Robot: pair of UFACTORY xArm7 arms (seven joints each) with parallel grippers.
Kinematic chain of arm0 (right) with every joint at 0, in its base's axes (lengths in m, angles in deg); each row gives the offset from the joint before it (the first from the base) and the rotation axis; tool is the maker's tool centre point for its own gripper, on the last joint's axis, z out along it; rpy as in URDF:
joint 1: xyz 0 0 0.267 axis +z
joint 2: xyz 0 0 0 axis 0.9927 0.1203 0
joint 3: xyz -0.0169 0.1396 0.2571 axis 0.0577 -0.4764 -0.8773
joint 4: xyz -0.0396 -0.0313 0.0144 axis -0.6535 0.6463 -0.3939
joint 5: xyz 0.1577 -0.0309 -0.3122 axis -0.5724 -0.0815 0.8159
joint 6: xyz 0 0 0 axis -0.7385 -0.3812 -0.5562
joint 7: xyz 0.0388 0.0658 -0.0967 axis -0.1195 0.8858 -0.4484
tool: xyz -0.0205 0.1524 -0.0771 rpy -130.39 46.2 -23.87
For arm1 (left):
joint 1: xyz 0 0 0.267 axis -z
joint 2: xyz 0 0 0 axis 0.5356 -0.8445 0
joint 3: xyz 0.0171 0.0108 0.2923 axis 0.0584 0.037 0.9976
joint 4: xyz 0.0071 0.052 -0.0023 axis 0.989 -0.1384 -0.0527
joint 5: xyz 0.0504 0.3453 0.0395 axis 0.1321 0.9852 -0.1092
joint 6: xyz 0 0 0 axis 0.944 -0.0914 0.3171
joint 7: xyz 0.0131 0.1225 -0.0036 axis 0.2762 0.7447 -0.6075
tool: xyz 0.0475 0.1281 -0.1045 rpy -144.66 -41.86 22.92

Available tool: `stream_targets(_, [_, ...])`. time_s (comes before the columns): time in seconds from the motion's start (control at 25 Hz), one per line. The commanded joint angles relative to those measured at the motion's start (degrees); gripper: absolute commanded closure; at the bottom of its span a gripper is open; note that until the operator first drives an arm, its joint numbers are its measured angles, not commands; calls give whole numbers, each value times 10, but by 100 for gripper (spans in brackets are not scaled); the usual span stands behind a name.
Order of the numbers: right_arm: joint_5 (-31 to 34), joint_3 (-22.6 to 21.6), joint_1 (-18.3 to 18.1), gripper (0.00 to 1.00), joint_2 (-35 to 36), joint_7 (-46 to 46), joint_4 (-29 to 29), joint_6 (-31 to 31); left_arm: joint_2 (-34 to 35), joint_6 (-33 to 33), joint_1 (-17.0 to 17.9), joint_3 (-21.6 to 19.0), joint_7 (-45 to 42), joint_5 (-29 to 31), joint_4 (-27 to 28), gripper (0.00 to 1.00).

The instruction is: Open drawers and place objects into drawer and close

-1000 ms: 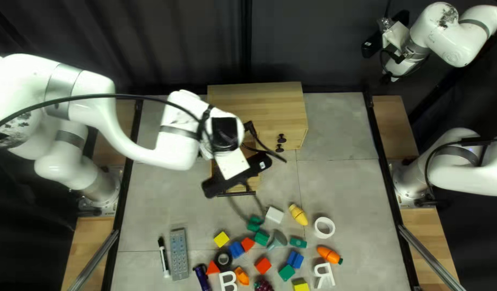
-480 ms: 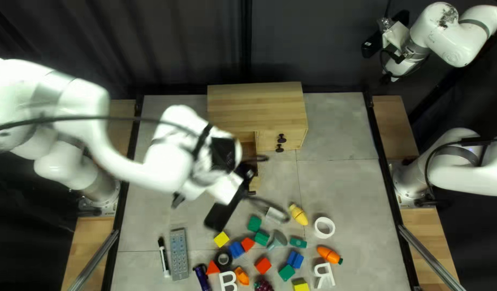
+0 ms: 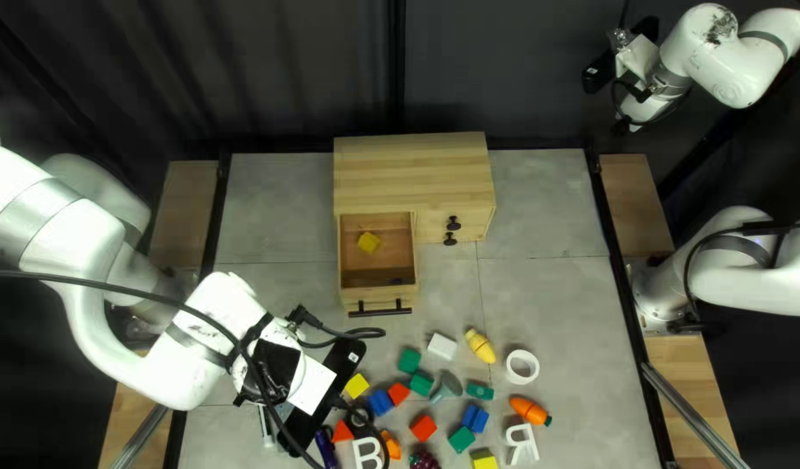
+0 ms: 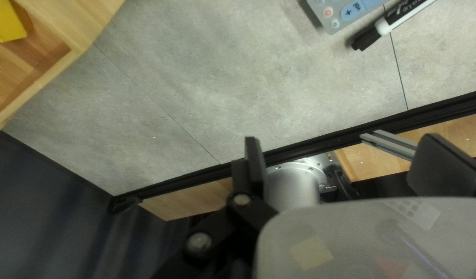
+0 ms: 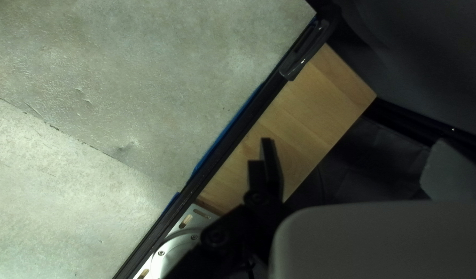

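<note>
Left claw (image 3: 327,395) gapes wide above the table (image 3: 547,304).

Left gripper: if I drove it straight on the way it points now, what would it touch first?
Probably the grey tabletop, close to the black rail at its edge. The left gripper is open with nothing between its fingers. Depth is unclear, so it might catch the rail first.

Grey, oblong plastic remote (image 4: 346,11); black-and-white, cylindrical plastic marker (image 4: 385,26); yellow, angular block (image 4: 5,21): are running past the left wrist view's edges.
</note>
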Motion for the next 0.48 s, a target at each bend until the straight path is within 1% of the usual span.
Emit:
stream_targets(0.04, [0,0,0,0,0,0,0,0,-7,79,31,-31,38,33,-36,0])
stream_targets(0.24, [0,0,0,0,0,0,0,0,-26,140,49,-48,69,54,-54,0])
stream_targets(0.4, [0,0,0,0,0,0,0,0,-24,177,50,-44,100,41,-67,0])
stream_targets(0.48, [0,0,0,0,0,0,0,0,-46,194,48,-43,105,36,-59,0])
